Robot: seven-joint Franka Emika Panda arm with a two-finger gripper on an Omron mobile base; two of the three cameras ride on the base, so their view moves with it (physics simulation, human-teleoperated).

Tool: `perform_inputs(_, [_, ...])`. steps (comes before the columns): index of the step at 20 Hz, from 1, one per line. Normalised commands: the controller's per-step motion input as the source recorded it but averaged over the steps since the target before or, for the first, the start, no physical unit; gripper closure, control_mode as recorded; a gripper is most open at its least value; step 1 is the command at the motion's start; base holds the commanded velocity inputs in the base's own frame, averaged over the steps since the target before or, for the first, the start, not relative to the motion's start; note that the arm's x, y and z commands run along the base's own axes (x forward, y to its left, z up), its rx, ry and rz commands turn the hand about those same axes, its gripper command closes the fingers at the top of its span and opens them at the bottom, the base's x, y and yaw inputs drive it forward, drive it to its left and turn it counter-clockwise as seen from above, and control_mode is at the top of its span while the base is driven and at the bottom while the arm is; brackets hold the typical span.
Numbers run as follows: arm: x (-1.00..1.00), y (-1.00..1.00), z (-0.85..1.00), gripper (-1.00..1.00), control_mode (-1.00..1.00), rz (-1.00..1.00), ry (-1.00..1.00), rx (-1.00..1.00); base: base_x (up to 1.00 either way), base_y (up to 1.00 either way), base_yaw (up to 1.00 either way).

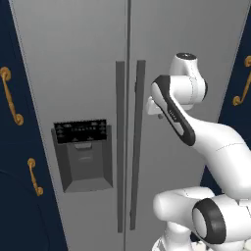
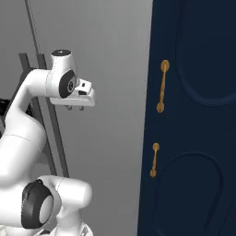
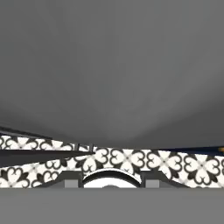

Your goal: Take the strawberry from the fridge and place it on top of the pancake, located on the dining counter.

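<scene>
The fridge (image 1: 88, 73) stands close in front of me with both light-grey doors shut. Its two long dark handles (image 1: 120, 147) run side by side down the middle, and the black-panelled dispenser (image 1: 83, 157) sits in the left door. My gripper (image 2: 75, 109) hangs in front of the right door (image 2: 106, 69), pointing down, to the right of the handles. Its fingers stand apart with nothing between them. The hand view looks down along the grey door face (image 3: 112, 65). The strawberry is hidden. The pancake and the dining counter are out of view.
Navy cabinets with gold handles flank the fridge on the left (image 1: 19, 147) and on the right (image 2: 193, 115). Black-and-white patterned floor tiles (image 3: 175, 164) show at the foot of the door in the hand view.
</scene>
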Motion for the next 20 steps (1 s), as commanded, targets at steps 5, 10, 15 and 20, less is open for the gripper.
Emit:
perform_inputs(5, [0.0, 0.0, 0.0, -1.0, 1.0, 0.0, 0.0, 0.0, -0.48, 0.26, 0.0])
perform_inputs(10, [0.0, 0.0, 0.0, -1.0, 1.0, 0.0, 0.0, 0.0, -0.58, 0.7, 0.0])
perform_inputs(15, [0.0, 0.0, 0.0, -1.0, 1.0, 0.0, 0.0, 0.0, -0.51, 0.19, 0.0])
perform_inputs(20, [0.0, 0.0, 0.0, -1.0, 1.0, 0.0, 0.0, 0.0, -0.43, -0.05, 0.0])
